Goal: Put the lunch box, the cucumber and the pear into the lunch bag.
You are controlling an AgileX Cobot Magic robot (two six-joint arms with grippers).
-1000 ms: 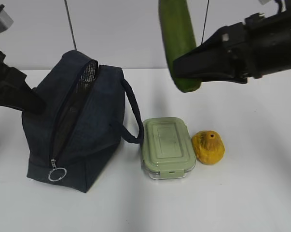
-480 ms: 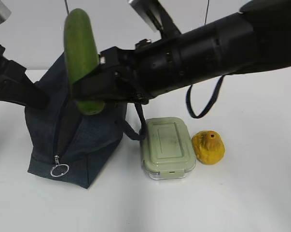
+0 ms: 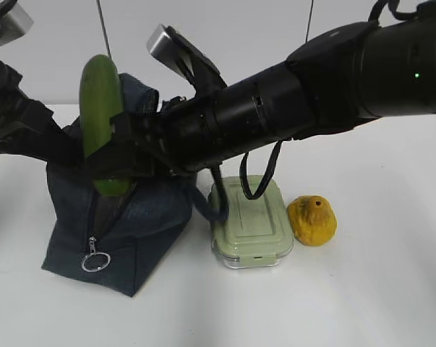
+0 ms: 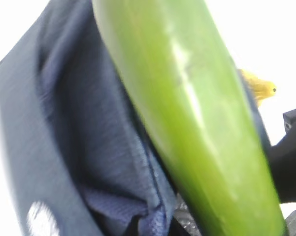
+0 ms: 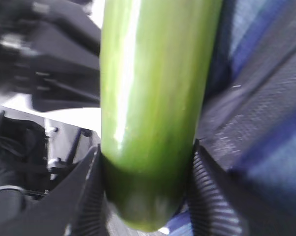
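Observation:
My right gripper (image 3: 116, 168) reaches across from the right, shut on the dark green cucumber (image 3: 100, 116). The cucumber stands upright, its lower end at the open top of the navy lunch bag (image 3: 131, 235). In the right wrist view both ribbed fingers (image 5: 91, 189) press the cucumber (image 5: 152, 98) beside the bag (image 5: 258, 123). My left gripper (image 3: 67, 153) is at the bag's left top edge, pinching bunched fabric (image 4: 152, 216); its jaws are hidden. The sage-lidded lunch box (image 3: 250, 217) and the yellow pear (image 3: 311, 220) lie on the table right of the bag.
The bag's loop handle (image 3: 207, 206) hangs against the lunch box. A silver ring pull (image 3: 95, 260) dangles at the bag's front. The right arm (image 3: 311, 87) spans the scene above the box. White table (image 3: 362, 289) in front and to the right.
The right arm has swung the cucumber left, from above the lunch box to over the bag, and lowered it to the opening. The bag's top has shifted a little.

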